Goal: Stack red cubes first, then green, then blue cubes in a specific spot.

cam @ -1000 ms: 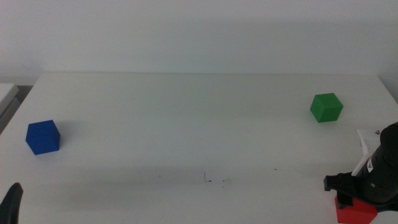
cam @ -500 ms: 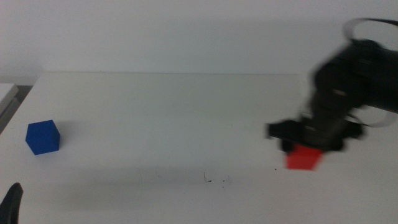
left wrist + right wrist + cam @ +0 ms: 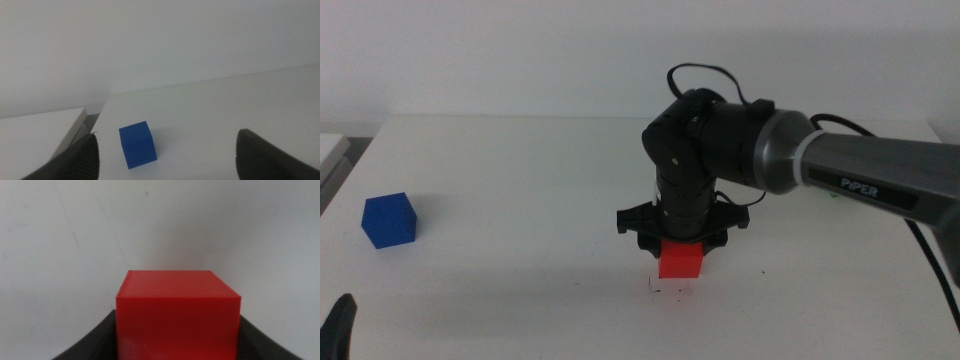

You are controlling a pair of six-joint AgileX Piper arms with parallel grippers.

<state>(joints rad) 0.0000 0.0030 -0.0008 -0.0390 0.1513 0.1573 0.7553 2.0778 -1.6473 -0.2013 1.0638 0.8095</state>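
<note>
While gripping the red cube (image 3: 680, 260), right claw (image 3: 681, 250) hovers mid-table.

Colours on the white table

The red cube (image 3: 680, 262) is bright plain red and sits between the black jaws of the right gripper (image 3: 680, 250), on an arm that is black at the wrist and grey further back with white lettering. The blue cube (image 3: 389, 220) is deep plain blue. The table (image 3: 520, 180) is white with a few tiny dark specks (image 3: 665, 290). The left gripper (image 3: 167, 160) has dark jaws.
</note>
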